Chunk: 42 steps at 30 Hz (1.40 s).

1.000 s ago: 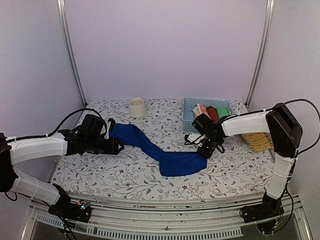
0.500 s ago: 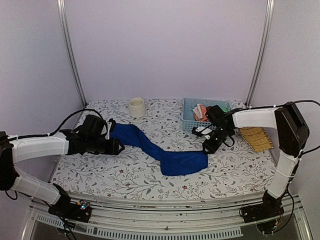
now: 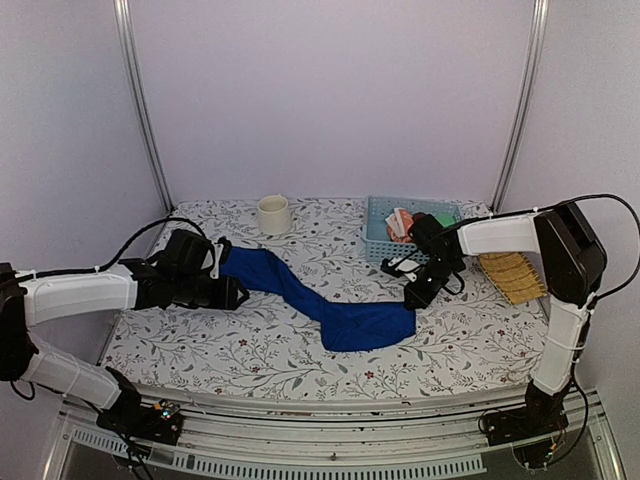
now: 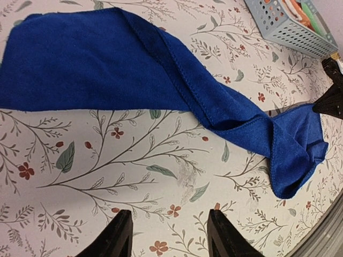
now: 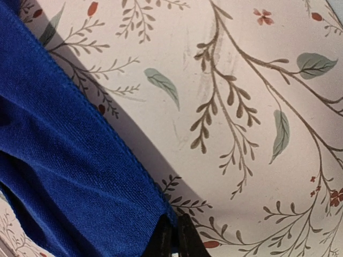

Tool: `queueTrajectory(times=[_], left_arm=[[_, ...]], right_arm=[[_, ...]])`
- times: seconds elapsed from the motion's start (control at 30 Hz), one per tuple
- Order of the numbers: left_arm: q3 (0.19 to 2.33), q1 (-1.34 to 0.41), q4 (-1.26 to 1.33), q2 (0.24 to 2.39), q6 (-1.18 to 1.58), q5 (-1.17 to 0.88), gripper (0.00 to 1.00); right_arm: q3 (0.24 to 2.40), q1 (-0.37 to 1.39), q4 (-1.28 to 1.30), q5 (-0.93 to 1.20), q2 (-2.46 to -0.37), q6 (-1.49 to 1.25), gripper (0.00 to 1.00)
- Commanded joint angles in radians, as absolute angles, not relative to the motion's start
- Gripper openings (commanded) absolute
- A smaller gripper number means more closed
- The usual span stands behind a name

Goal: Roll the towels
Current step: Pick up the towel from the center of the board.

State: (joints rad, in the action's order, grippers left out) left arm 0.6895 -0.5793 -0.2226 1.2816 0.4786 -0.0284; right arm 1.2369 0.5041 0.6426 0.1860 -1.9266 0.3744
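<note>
While the royal blue soft cloth towel (image 3: pixel 345 322) lies as a long, twisted band across the flower-printed table covering (image 3: pixel 200 350), it is not flat enough, in my judgement, for rolling to begin. It runs from left of centre to the lower middle of the overhead frame.

At its left end the left gripper (image 3: pixel 238 293) is raised, just beside the cloth. Its jaws stand well apart with only bare table between them; the wrist view shows the towel higher in that frame, not touched. It is probably placed there to take this end.

At the right end the right gripper (image 5: pixel 171 235) has its black fingertips almost together, and the corner of the towel runs directly into them. The cloth is drawn to a point there, so it seems pinched, likely to pull the corner out and spread the towel.

Farther back, right of centre, stands a pale blue plastic mesh basket (image 3: pixel 383 251). An orange-salmon printed towel (image 3: pixel 401 222) lies in it beside a red roll (image 3: pixel 424 224) and a green roll (image 3: pixel 445 220); whether it is rolled I cannot tell. A white round cup (image 3: pixel 273 214) stands at the back, left of the basket.
</note>
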Motion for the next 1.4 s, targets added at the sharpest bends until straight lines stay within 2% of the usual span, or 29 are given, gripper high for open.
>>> queueTrajectory(times=[0.0,0.13,0.27,0.43,0.57,0.9,1.1,1.2,1.37], left_arm=[[0.727,-0.552,-0.211,1.297,0.467,-0.016,0.51],[0.797,-0.502,-0.166,1.390,0.486,-0.050,0.49],[0.950,-0.432,-0.211,1.553,0.500,0.014,0.50],[1.111,-0.312,-0.263,1.728,0.488,0.021,0.49],[1.155,-0.217,-0.277,1.773,0.505,0.087,0.48],[1.353,-0.070,-0.282,2.024,0.468,-0.065,0.41],[1.495,-0.056,-0.312,2.171,0.409,-0.225,0.37],[1.516,-0.056,-0.311,2.200,0.403,-0.233,0.37],[1.509,-0.056,-0.305,2.198,0.400,-0.234,0.26]], right_arm=[[1.253,0.496,0.662,0.190,-1.909,0.374,0.04],[1.244,0.436,0.675,0.166,-1.808,0.392,0.03],[1.207,0.370,0.657,0.223,-1.708,0.423,0.03],[1.146,0.363,0.579,0.243,-1.681,0.451,0.03],[1.128,0.364,0.545,0.299,-1.670,0.425,0.03],[1.101,0.364,0.520,0.325,-1.689,0.433,0.03],[1.097,0.364,0.520,0.319,-1.692,0.436,0.04],[1.097,0.364,0.520,0.321,-1.696,0.434,0.04],[1.097,0.364,0.519,0.319,-1.706,0.434,0.04]])
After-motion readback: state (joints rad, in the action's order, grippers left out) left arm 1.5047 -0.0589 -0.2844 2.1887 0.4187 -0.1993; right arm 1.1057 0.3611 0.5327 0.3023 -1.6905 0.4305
